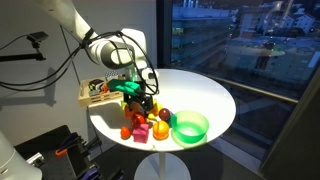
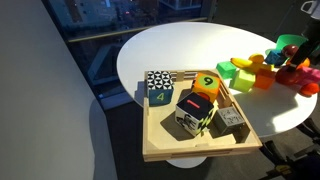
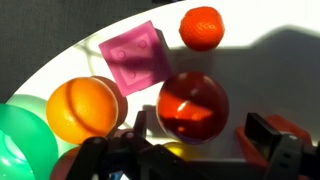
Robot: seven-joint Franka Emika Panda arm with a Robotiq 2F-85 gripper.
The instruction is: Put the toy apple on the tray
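Toy apple (image 3: 192, 105) sits beside pink cube (image 3: 135, 58) and orange fruit (image 3: 82, 108), not on tray (image 2: 200, 152) yet. Gripper (image 3: 192, 140) fingers spread wide, holding nothing. Danger: finger bumps round apple, apple rolls away.

1. A round white tabletop (image 1: 200, 90) stands on a single pedestal beside a dark window showing city lights.
2. A white robot arm (image 1: 95, 45) reaches in from the upper left, bending down over the tabletop.
3. Its pincer (image 1: 137, 98) hangs low above a cluster of small colourful toys (image 1: 145, 125); its fingers are too small to make out.
4. A green bowl (image 1: 190, 126) sits just beside that cluster, near the tabletop's front edge.
5. The tray (image 1: 90, 99), light wood, rests at the tabletop's left edge, behind the arm.
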